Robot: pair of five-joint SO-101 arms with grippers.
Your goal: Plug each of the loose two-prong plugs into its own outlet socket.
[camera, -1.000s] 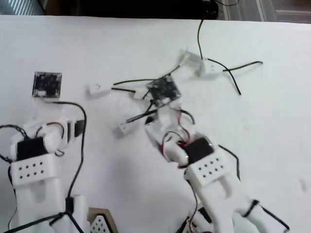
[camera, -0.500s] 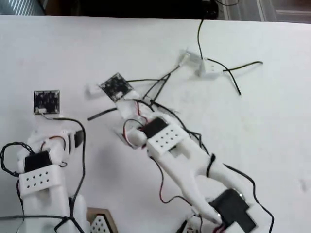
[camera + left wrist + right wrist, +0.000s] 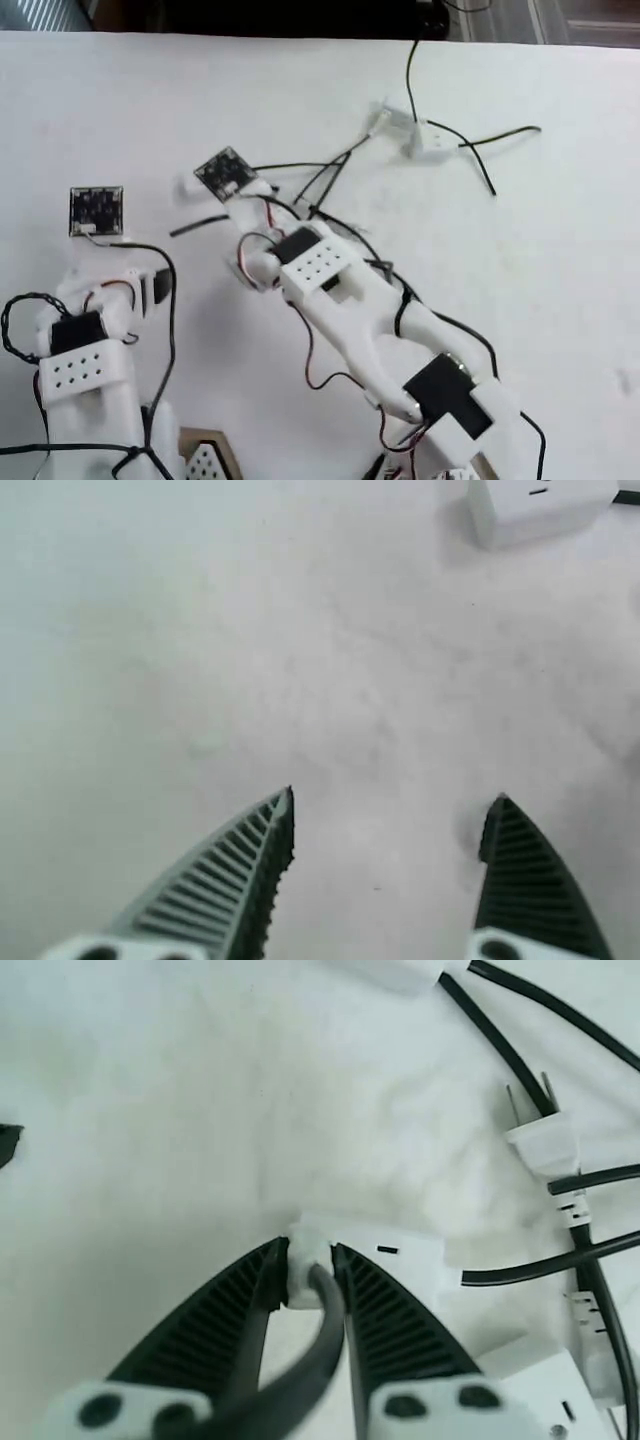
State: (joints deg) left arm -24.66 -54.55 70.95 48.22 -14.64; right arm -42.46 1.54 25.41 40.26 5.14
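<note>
Left gripper (image 3: 394, 798): jaws spread wide, nothing between them, held over the bare table (image 3: 200, 630). A white block (image 3: 540, 508) is seen ahead of it. In the high view the left arm (image 3: 80, 360) is found drawn back toward the near edge compared with 1.0 s ago. No shift is noted over the last 0.5 s.

Right gripper (image 3: 308, 1250): clamped on a white plug (image 3: 300, 1265), which is pressed against the end of a socket block (image 3: 400, 1258). Whether the prongs are seated cannot be told. The right arm (image 3: 330, 285) has been swung leftward from mid-table since 1.0 s ago, and slightly further since 0.5 s ago.

Near the socket block a loose plug (image 3: 540, 1145) is lying with both prongs bare. The far white blocks (image 3: 420, 138) at the right are unchanged.
</note>
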